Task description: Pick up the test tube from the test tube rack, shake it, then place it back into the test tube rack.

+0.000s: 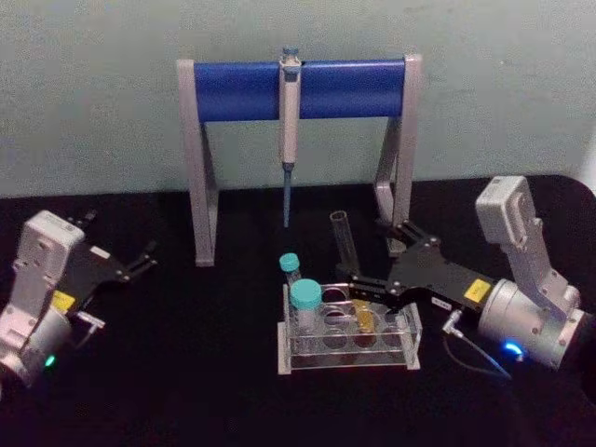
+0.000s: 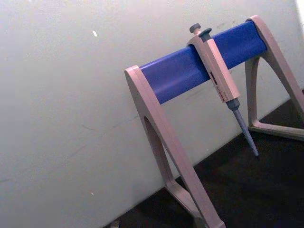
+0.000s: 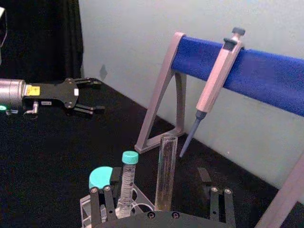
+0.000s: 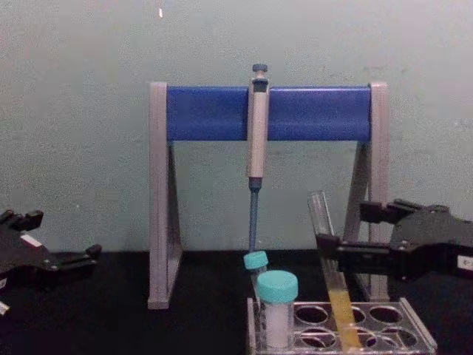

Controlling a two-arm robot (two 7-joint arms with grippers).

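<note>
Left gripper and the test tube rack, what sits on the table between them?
Nothing; the head view shows bare black table between left gripper and test tube rack.

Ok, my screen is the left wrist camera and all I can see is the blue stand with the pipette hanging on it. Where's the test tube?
Observer: The test tube leans tilted in a hole of the test tube rack.
Operator: Is a gripper holding it?
Observer: Not gripped. The right gripper is open, with one finger on each side of the tube.
Operator: What's inside it?
Observer: Yellow-orange liquid fills its lower part, and the top is uncapped.
Operator: And my arm's gripper?
Observer: The left gripper is open at the left side of the black table, far from the rack.
</note>
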